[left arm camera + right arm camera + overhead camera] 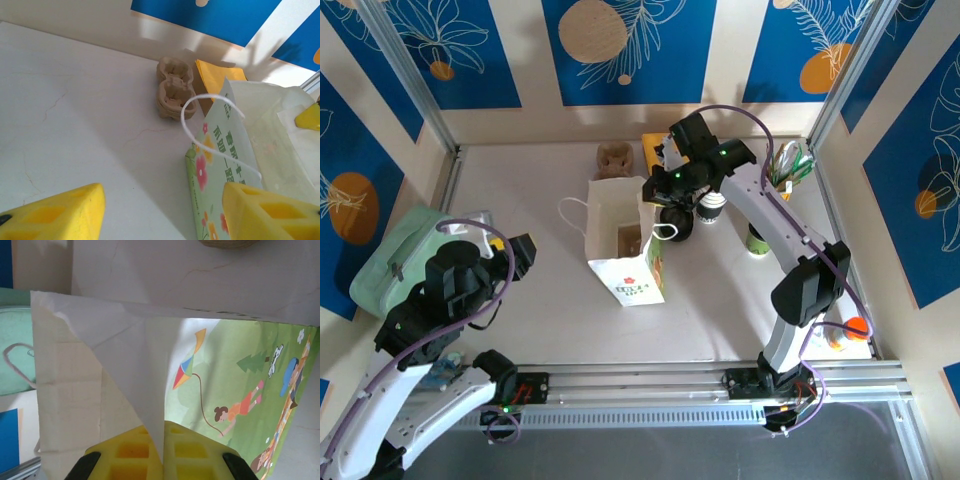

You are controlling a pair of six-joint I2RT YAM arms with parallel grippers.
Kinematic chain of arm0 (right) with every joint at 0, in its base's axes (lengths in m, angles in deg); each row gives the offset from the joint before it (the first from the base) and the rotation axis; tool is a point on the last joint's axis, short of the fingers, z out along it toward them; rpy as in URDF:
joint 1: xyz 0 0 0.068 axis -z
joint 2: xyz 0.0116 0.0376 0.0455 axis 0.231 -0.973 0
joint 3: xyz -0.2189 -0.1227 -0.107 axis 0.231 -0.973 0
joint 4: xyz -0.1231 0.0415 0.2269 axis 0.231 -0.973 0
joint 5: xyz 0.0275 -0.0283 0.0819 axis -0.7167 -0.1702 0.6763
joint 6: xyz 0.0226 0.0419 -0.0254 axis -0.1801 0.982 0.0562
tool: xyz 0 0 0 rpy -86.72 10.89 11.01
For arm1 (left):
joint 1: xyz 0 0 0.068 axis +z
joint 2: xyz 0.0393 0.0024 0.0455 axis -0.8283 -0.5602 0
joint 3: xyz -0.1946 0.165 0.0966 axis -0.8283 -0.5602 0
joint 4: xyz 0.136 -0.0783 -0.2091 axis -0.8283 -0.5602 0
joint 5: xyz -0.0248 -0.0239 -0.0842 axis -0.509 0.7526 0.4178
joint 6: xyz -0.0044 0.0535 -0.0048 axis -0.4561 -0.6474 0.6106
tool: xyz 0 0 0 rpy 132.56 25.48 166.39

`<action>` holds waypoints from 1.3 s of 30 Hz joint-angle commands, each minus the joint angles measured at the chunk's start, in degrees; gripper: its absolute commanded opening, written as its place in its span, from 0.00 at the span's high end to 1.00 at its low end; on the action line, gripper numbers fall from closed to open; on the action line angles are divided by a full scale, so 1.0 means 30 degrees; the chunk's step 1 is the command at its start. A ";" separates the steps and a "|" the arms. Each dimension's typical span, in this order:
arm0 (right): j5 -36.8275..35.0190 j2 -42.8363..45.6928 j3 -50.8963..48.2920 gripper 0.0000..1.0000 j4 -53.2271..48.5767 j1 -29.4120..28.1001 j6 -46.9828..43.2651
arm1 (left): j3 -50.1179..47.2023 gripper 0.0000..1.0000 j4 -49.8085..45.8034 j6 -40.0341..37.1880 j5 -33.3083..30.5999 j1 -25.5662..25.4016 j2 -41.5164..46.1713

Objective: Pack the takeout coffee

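Note:
A paper bag [638, 280] with a cartoon print stands open in the middle of the table. My right gripper [657, 192] is shut on the bag's right rim; in the right wrist view the yellow fingers [195, 450] pinch the paper edge [150, 390]. The takeout coffee [757, 241], a small greenish cup with a dark lid, stands to the right of the bag, beside the right arm. My left gripper [523, 256] hovers open to the left of the bag, nothing between its fingers [60, 212]. In the left wrist view the bag [225, 155] and its white handle [192, 102] lie ahead.
A brown cardboard cup carrier [615, 157] and a yellow packet [654, 144] sit behind the bag. A white cup with a black band [712, 208] stands under the right arm. A pale green pouch [405, 250] lies far left, a utensil holder [788, 165] far right, an orange-capped bottle [850, 330] front right.

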 commanded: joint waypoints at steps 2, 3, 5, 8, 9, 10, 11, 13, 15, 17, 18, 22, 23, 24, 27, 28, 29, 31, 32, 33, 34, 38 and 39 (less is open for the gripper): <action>0.0574 -0.0219 0.0374 1.00 -0.0437 0.0358 -0.0550 | -0.0189 0.36 0.0389 0.0053 0.0167 -0.0085 0.0096; 0.0578 -0.0218 0.0346 1.00 -0.0406 0.0407 -0.0588 | -0.0186 0.37 0.0423 0.0056 0.0194 -0.0070 0.0082; 0.0553 -0.0224 0.0344 0.97 -0.0419 0.0502 -0.0647 | -0.0186 0.37 0.0439 0.0065 0.0215 -0.0089 0.0057; 0.0183 -0.0191 0.0436 0.91 -0.0684 0.0618 -0.0904 | -0.0186 0.36 0.0493 0.0084 0.0293 -0.0089 0.0081; -0.0051 -0.0186 0.0436 0.89 -0.0816 0.0661 -0.0966 | -0.0200 0.36 0.0502 0.0087 0.0333 -0.0088 0.0096; -0.0248 -0.0151 0.0436 0.85 -0.0894 0.0727 -0.1053 | -0.0215 0.37 0.0507 0.0125 0.0321 -0.0078 0.0081; -0.0397 -0.0118 0.0432 0.83 -0.0981 0.0812 -0.1134 | -0.0237 0.37 0.0516 0.0116 0.0364 -0.0085 0.0081; -0.0563 -0.0109 0.0443 0.79 -0.1174 0.0973 -0.1237 | -0.0244 0.36 0.0564 0.0142 0.0383 -0.0070 0.0052; -0.0804 -0.0103 0.0419 0.76 -0.1376 0.1109 -0.1273 | -0.0222 0.37 0.0622 0.0142 0.0452 -0.0085 0.0023; -0.0932 -0.0046 0.0467 0.75 -0.1564 0.1205 -0.1369 | -0.0230 0.37 0.0665 0.0120 0.0482 -0.0092 -0.0009; -0.1013 -0.0033 0.0510 0.74 -0.1654 0.1240 -0.1394 | -0.0244 0.37 0.0646 0.0140 0.0471 -0.0087 -0.0032; -0.1644 0.0202 0.0910 0.67 -0.2367 0.1438 -0.1613 | -0.0226 0.37 0.0655 0.0119 0.0486 -0.0085 -0.0065; -0.1828 0.0324 0.1035 0.65 -0.2547 0.1501 -0.1698 | -0.0222 0.37 0.0681 0.0141 0.0525 -0.0077 -0.0042; -0.2010 0.0465 0.1133 0.63 -0.2690 0.1549 -0.1772 | -0.0220 0.36 0.0667 0.0141 0.0515 -0.0092 -0.0050; -0.2920 0.1110 0.1423 0.60 -0.3162 0.1593 -0.1979 | -0.0244 0.36 0.0663 0.0052 0.0523 -0.0081 -0.0116; -0.3308 0.1426 0.1448 0.59 -0.3325 0.1578 -0.2038 | -0.0268 0.36 0.0659 0.0004 0.0497 -0.0081 -0.0124; -0.3812 0.1747 0.1478 0.58 -0.3486 0.1582 -0.2040 | -0.0288 0.36 0.0703 -0.0020 0.0484 -0.0088 -0.0151; -0.4538 0.2456 0.1381 0.56 -0.3734 0.1593 -0.2141 | -0.0344 0.36 0.0831 -0.0156 0.0506 -0.0085 -0.0212; -0.4864 0.2878 0.1197 0.55 -0.3728 0.1564 -0.2316 | -0.0361 0.35 0.0889 -0.0230 0.0483 -0.0077 -0.0267; -0.5195 0.3282 0.1024 0.53 -0.3743 0.1571 -0.2430 | -0.0392 0.35 0.0976 -0.0356 0.0491 -0.0089 -0.0343; -0.5670 0.3724 0.0840 0.51 -0.3797 0.1578 -0.2461 | -0.0391 0.35 0.1077 -0.0470 0.0519 -0.0085 -0.0431; -0.7048 0.5326 0.0119 0.45 -0.3865 0.1819 -0.2555 | -0.0642 0.33 0.1684 -0.1000 0.0521 -0.0077 -0.0653; -0.7322 0.5683 -0.0111 0.44 -0.3791 0.1928 -0.2551 | -0.0750 0.33 0.1886 -0.1095 0.0542 -0.0090 -0.0683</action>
